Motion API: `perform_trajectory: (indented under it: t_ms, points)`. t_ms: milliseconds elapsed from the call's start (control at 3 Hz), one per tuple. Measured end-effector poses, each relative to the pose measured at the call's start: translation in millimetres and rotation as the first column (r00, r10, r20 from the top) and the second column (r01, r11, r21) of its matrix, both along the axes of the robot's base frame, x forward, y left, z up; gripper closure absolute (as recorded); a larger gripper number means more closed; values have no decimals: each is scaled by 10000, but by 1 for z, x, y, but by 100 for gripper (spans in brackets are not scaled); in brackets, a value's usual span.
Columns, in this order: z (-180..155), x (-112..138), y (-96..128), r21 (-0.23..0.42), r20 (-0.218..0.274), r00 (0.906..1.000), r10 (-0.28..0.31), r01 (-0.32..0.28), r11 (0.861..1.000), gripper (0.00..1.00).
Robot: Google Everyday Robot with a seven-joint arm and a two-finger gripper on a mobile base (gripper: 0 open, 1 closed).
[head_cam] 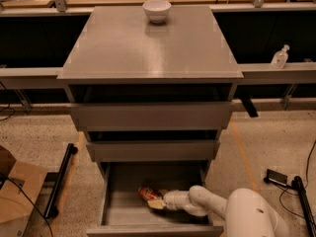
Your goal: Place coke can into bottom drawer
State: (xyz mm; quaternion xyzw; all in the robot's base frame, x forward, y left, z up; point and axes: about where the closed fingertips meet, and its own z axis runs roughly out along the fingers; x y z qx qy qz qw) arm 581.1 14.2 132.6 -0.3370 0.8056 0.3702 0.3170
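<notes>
The bottom drawer (112, 201) is pulled out at the foot of the grey cabinet. The red coke can (148, 192) lies tilted low inside it, near the middle of the drawer floor. My gripper (157, 203) reaches in from the lower right on a white arm (207, 206) and sits right against the can's near side, touching it. Part of the can is hidden behind the gripper.
The two upper drawer fronts (150, 116) are pushed in. A white bowl (157, 10) stands at the back of the cabinet top (148, 48). A cardboard box (15, 196) and a black bar (60, 181) lie on the floor to the left. Cables and a small device (279, 177) lie to the right.
</notes>
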Motion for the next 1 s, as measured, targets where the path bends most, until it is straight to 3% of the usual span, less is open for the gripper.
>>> perform_trajectory:
  t_ms: [333, 667, 1000]
  points:
    - [-10, 0, -5, -101, -94, 9997, -211, 210, 9997, 28]
    - [-13, 0, -6, -153, -108, 9995, -292, 290, 9995, 4]
    - [-13, -1, -5, -141, -118, 9996, -273, 271, 9995, 0]
